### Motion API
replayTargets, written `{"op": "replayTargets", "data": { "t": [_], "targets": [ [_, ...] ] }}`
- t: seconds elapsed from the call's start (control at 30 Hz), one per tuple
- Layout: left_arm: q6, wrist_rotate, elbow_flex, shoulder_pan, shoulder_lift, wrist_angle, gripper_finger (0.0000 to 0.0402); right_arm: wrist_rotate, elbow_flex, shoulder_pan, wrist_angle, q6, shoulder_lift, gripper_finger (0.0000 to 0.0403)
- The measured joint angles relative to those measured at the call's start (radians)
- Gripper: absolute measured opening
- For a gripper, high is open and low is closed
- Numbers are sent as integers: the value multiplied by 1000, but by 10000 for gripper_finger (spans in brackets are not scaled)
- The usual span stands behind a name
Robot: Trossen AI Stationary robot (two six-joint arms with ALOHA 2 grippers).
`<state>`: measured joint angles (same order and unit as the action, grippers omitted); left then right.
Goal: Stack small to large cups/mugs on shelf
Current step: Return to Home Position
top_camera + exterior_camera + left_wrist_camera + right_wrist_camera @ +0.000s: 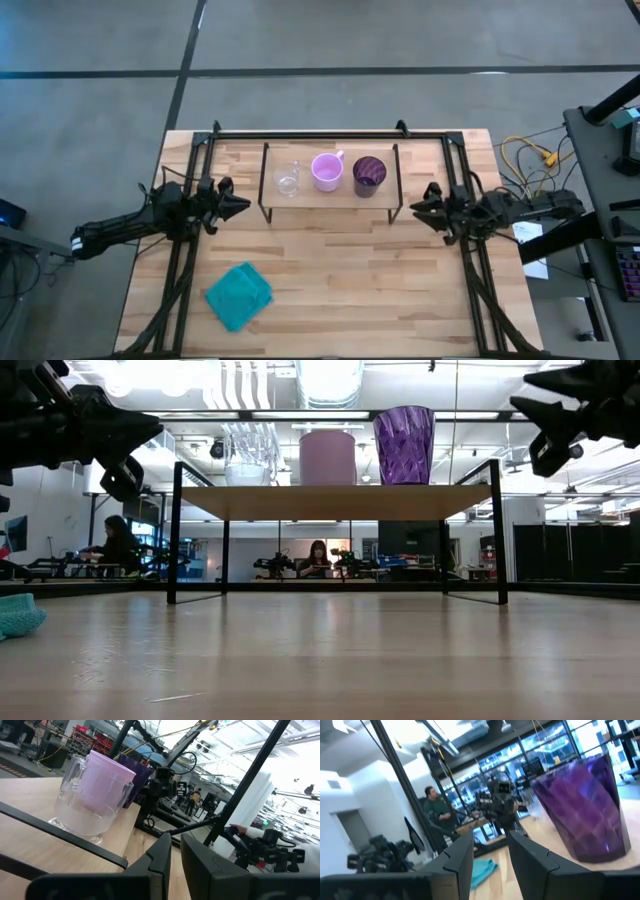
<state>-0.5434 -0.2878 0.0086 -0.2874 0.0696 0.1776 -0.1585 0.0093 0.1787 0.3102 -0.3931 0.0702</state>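
Observation:
Three vessels stand in a row on the shelf (330, 198), a light-wood board on black wire legs. From the table's left they are the clear glass (287, 180), the pink mug (327, 171) and the dark purple cup (368, 175), each resting on its base. My left gripper (245, 205) hovers off the shelf's left end at board height, shut and touching nothing. Its wrist view shows the glass (85, 800) with the pink mug (107, 780) behind it. My right gripper (413, 209) hovers off the shelf's right end, open by a narrow gap, beside the purple cup (590, 805).
A crumpled teal cloth (240, 295) lies on the tabletop near the front left. The black arm frames (180, 270) run along both sides of the table. Cables and equipment sit past the right edge (540, 160). People are seated in the room behind (318, 557).

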Motion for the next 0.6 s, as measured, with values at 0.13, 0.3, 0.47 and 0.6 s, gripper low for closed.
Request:
{"op": "replayTargets", "data": {
  "t": [0.13,0.3,0.47,0.6],
  "targets": [
    [0,0,0,0,0,0,29,0,0,0,0,0,-46,118],
    [0,0,0,-1,2,0,29,0,0,0,5,0,-70,118],
    [0,0,-1,0,0,1,29,0,0,0,-4,1,-68,118],
    [0,0,-1,0,2,2,29,85,1,0,-60,104,-68,118]
  ]
}}
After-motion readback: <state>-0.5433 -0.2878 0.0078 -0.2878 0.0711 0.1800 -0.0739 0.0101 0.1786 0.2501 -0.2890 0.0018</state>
